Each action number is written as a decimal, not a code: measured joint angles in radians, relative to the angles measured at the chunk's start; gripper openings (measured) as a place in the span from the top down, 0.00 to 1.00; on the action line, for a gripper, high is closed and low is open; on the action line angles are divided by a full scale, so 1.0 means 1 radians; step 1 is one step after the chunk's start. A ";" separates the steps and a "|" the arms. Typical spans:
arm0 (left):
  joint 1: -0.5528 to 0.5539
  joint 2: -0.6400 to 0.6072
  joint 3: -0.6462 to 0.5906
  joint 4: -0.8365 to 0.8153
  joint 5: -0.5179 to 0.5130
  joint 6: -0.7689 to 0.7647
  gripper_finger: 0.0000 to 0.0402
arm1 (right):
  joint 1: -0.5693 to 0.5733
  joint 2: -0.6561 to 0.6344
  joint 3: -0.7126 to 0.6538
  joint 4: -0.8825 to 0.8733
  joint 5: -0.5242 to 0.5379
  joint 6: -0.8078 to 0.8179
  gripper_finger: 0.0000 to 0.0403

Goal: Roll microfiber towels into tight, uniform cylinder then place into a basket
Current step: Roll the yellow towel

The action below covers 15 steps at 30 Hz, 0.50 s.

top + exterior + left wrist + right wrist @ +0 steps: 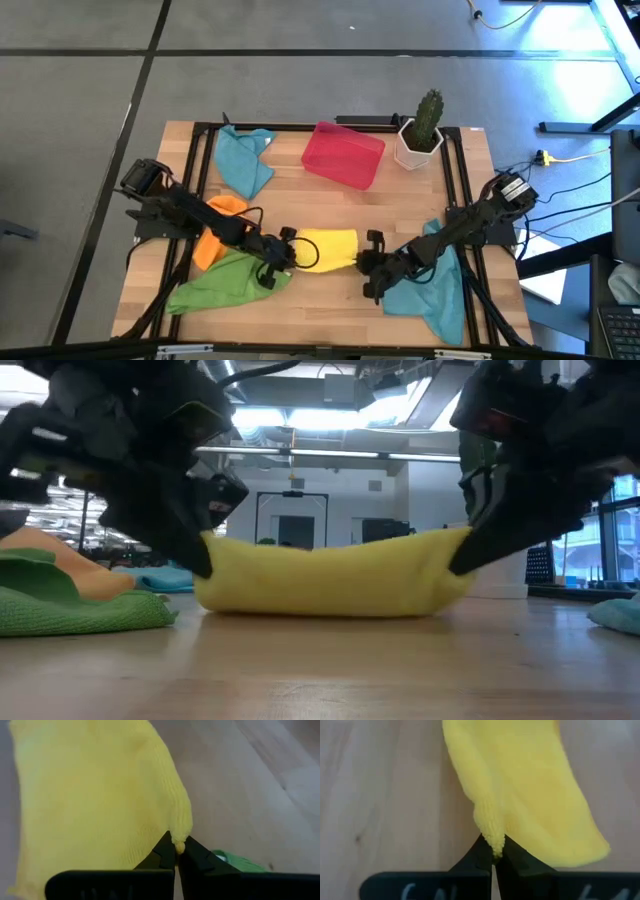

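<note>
High view: soft yellow microfiber towel [328,248], folded into a short band, lies mid-front on the wooden slatted desk [420,200]. Left claw [292,251] at its left end, right claw [371,254] at its right end; arms mirror each other, prob. to hold both ends level so the roll comes out even. Shallow red plastic basket [343,154] sits well apart at the back, nothing in it visible. Spare cloths wait at the sides: green [222,279] and orange [214,236] under the left arm, teal [430,285] under the right arm, 2nd teal [246,160] at back left. White hexagonal cactus pot [414,147] just beside basket.

Low view: towel rests on desk as a plump log, both ends pulled slightly up by the claws; middle touches the wood.

Left wrist: left claw clenched on a small pinch of the yellow edge.

Right wrist: right claw likewise clenched on a nub of the opposite edge.

Judgement: rolling in progress, basket step not yet begun.
</note>
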 joint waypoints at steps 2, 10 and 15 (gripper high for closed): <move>0.021 -0.036 0.006 -0.046 0.031 -0.001 1.00 | -0.016 -0.005 0.000 -0.005 -0.077 0.028 0.99; 0.119 -0.112 -0.034 -0.110 0.130 -0.034 1.00 | -0.074 -0.008 0.002 -0.012 -0.190 0.141 0.99; 0.176 -0.082 -0.041 -0.113 0.168 -0.034 1.00 | -0.129 -0.009 -0.005 -0.010 -0.264 0.206 0.99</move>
